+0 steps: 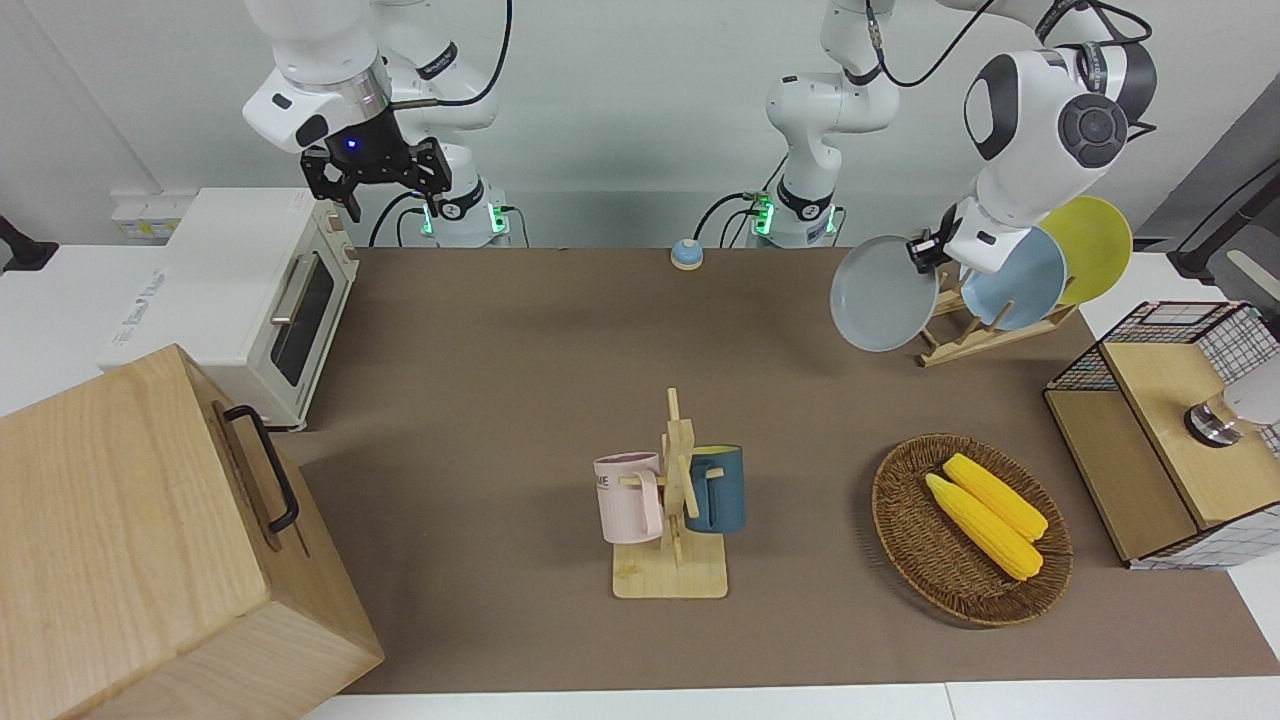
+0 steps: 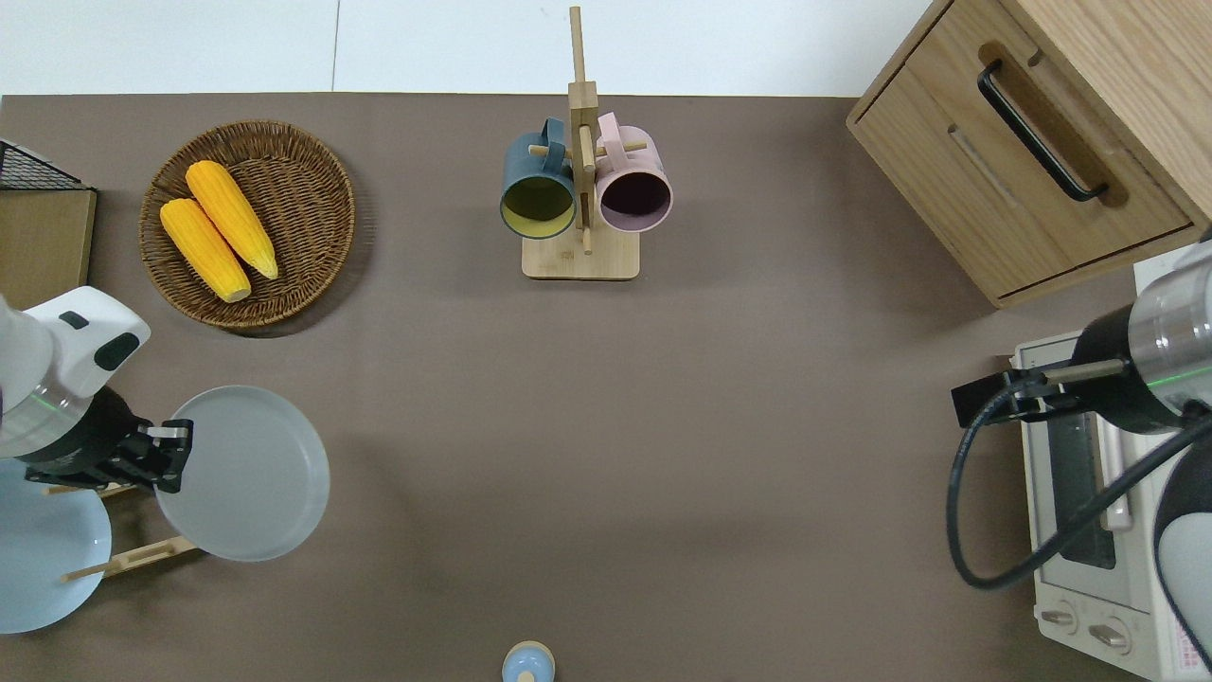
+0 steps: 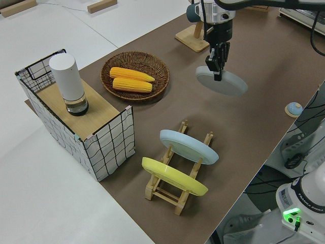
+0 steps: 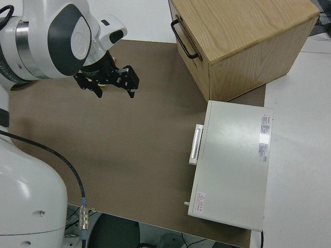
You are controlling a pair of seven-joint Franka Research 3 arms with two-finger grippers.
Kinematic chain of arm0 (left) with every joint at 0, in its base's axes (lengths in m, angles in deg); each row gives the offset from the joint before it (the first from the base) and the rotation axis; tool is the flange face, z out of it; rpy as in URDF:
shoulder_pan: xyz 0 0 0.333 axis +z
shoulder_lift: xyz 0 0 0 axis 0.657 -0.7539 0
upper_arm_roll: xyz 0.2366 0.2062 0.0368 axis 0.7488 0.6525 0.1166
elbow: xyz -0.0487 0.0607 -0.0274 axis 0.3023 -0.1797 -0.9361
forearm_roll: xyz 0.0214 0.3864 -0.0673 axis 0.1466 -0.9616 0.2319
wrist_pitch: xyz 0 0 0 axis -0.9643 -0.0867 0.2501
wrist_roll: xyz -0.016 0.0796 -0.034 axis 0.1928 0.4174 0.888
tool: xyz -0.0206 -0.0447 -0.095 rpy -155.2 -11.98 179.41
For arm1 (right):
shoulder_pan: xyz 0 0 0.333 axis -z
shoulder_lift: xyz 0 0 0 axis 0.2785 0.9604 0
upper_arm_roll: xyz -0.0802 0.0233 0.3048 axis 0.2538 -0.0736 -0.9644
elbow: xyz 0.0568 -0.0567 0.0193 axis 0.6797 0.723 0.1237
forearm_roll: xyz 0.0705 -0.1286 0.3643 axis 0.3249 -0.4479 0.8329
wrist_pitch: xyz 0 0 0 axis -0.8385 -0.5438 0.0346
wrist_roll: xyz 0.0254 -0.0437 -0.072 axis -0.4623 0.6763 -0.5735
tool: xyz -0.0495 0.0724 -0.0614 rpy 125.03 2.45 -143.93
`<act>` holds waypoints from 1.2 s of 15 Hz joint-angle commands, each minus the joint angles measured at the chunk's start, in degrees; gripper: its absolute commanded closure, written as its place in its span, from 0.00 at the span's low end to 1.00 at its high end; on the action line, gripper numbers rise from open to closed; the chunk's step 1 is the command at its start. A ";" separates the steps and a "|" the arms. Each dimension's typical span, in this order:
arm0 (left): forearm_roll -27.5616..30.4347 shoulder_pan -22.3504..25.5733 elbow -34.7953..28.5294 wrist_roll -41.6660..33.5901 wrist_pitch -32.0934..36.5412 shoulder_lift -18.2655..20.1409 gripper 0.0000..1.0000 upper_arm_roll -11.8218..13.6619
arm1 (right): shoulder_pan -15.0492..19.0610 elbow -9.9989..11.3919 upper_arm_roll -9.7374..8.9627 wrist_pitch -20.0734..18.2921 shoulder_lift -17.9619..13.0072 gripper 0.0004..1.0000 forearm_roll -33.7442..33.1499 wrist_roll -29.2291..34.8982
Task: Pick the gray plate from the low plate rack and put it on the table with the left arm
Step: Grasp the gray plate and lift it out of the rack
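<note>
My left gripper (image 1: 926, 250) (image 2: 176, 456) (image 3: 217, 70) is shut on the rim of the gray plate (image 1: 884, 296) (image 2: 244, 474) (image 3: 223, 82). It holds the plate tilted in the air, clear of the low plate rack (image 1: 985, 335) (image 2: 133, 559) (image 3: 172, 189). In the overhead view the plate is over the table (image 1: 520, 380) (image 2: 663, 426), just past the rack's end toward the right arm. The rack holds a sky-blue plate (image 1: 1015, 282) (image 2: 43, 559) (image 3: 188, 146) and a yellow plate (image 1: 1095, 245) (image 3: 172, 176). My right arm is parked, its gripper (image 1: 388, 205) (image 4: 113, 89) open and empty.
A mug stand (image 1: 672, 510) (image 2: 579, 189) with a pink and a blue mug stands mid-table. A wicker basket (image 1: 905, 550) (image 2: 303, 189) holds two corn cobs. There are also a wire-sided box (image 1: 1160, 430), a toaster oven (image 1: 250, 300), a wooden drawer cabinet (image 1: 150, 540) and a small blue bell (image 1: 686, 253).
</note>
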 commanded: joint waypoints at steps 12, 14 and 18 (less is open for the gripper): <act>8.78 0.27 -25.22 -0.23 -24.09 7.93 1.00 -4.98 | 0.85 -0.35 -0.38 -0.87 -0.27 0.01 0.20 -0.19; 8.70 0.36 -25.84 -0.06 -24.18 7.31 1.00 -4.98 | 0.84 -0.35 -0.38 -0.87 -0.27 0.01 0.20 -0.19; 7.65 0.97 -25.84 1.00 -24.09 6.52 0.60 -4.89 | 0.76 -0.35 -0.38 -0.87 -0.27 0.01 0.20 -0.19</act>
